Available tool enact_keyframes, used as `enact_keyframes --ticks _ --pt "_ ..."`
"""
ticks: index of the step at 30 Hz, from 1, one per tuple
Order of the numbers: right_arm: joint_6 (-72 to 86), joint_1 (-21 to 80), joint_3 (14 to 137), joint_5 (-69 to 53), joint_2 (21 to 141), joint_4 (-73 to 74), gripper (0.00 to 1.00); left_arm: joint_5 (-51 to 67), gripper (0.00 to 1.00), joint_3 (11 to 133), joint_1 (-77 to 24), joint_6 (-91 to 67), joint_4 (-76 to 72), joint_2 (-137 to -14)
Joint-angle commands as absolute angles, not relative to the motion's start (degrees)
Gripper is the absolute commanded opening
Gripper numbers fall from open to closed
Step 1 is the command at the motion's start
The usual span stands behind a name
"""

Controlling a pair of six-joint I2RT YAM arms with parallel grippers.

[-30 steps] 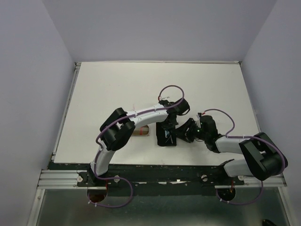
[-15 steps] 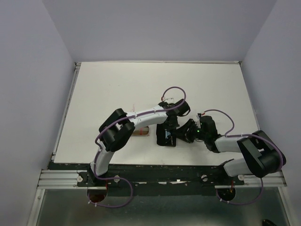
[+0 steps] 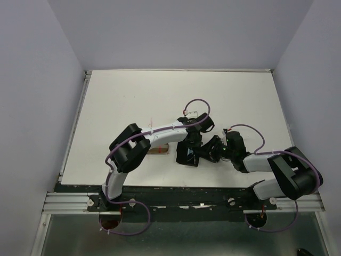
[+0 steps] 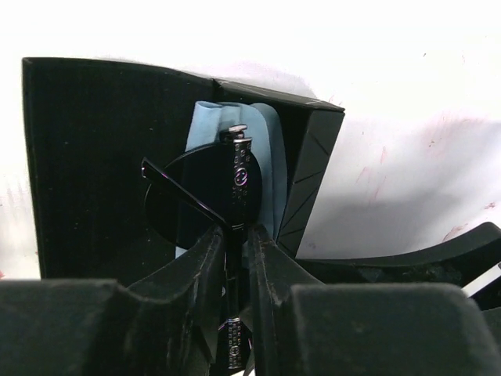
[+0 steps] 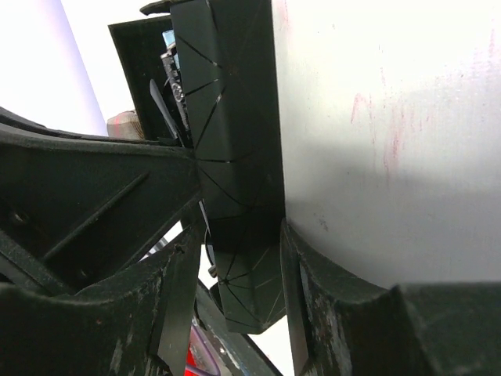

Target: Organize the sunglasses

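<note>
vs 1 s back: left arm (image 3: pixel 154 133) elbow has drifted slightly left, its cable loop sits a bit lower. Black case (image 3: pixel 186 156) is in the same spot mid-counter (image 3: pixel 133 101), and the right arm has barely moved.

Tan case (image 3: pixel 159 151): only a thin strip shows from under the left forearm. Pattern unreadable from the top view.

Left claw (image 4: pixel 237 239): narrow, fingers flank one temple of the black sunglasses (image 4: pixel 207 188). Can't tell if it is pinching or just clear of it. The glasses stand on edge inside the open black case, with a dark round lens, a thin glossy frame and a studded temple. A soft blue cloth (image 4: pixel 270 157) is tucked behind them. The case lining is finely ribbed and its end wall has creased fold lines. The lower end of the temple is lost in shadow between the fingers.

Right claw (image 5: pixel 239 290): clamped across the case's faceted black side wall, one finger on each face. From the top view both claws merge with the case into one dark mass. The other pair of glasses can't be made out in any view.
</note>
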State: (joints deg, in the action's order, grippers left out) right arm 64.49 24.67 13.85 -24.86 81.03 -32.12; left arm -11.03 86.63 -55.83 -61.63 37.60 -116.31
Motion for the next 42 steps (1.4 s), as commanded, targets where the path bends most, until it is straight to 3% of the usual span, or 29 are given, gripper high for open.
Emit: enact_keyframes --ticks 1,7,16,20,24,27,34,42 --pt "64.16 24.79 13.36 -26.46 81.12 -34.1 0.52 -9.05 0.31 87.45 -56.87 -61.79 37.88 -113.03" --pt "63.37 24.79 13.71 -25.93 79.72 -32.17 0.52 -9.49 0.44 88.07 -56.87 -60.3 39.81 -111.97" --pt "62.4 24.79 13.71 -24.35 76.91 -29.54 0.52 -7.64 0.47 89.12 -56.87 -58.1 41.13 -111.45" --pt "59.6 24.79 14.85 -21.72 74.1 -24.89 0.52 -10.98 0.65 86.32 -56.51 -56.43 42.54 -105.4" --pt "55.38 24.79 18.18 -16.1 69.71 -15.14 0.63 -15.37 0.87 79.74 -55.9 -54.67 40.7 -96.18" --pt "53.27 24.7 20.65 -10.83 67.51 -8.46 0.68 -15.56 0.97 73.85 -52.57 -53.0 36.58 -91.07" --pt "48.34 28.56 28.99 -0.28 71.09 1.83 0.7 1.57 0.99 67.58 -41.67 -46.4 22.68 -93.94" --pt "48.07 37.34 37.35 9.92 81.46 7.29 0.77 9.93 0.98 66.19 -40.78 -45.09 14.33 -99.84"
